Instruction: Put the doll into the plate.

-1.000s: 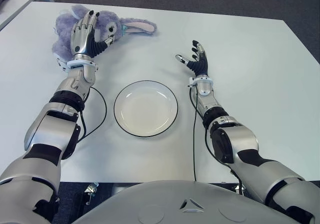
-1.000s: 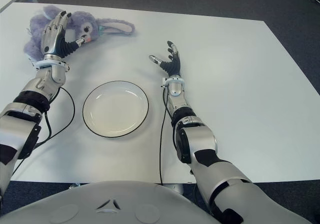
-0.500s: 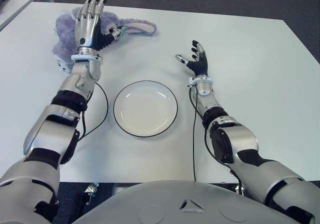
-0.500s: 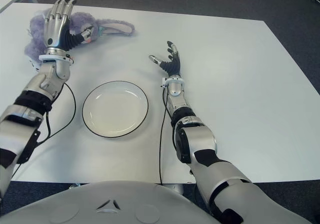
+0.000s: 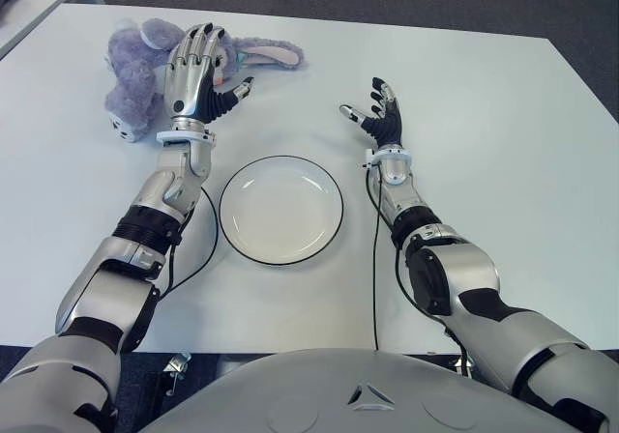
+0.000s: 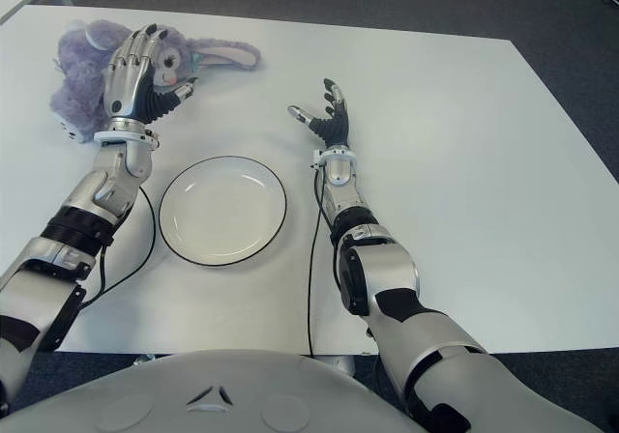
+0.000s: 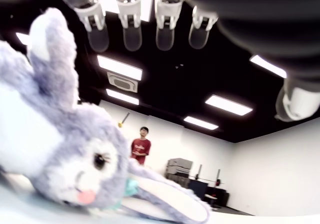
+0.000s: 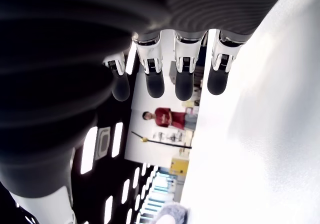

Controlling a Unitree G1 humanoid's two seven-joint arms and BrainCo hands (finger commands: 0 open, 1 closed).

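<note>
Left eye view: the doll (image 5: pixel 145 61) lies at the counter's (image 5: pixel 484 124) far left corner, ungrasped; the left hand (image 5: pixel 193 71), fingers spread and empty, has slid off its body to the head side nearer the plate (image 5: pixel 280 210), seemingly re-aiming; the plate is bare, with open counter between; far edge close behind the doll; right hand (image 5: pixel 375 114) idle, open, right of the plate.

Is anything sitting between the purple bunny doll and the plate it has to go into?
Nothing visible does. The doll lies beyond the plate with only bare table between them. The open left robot hand hovers at the doll.
</note>
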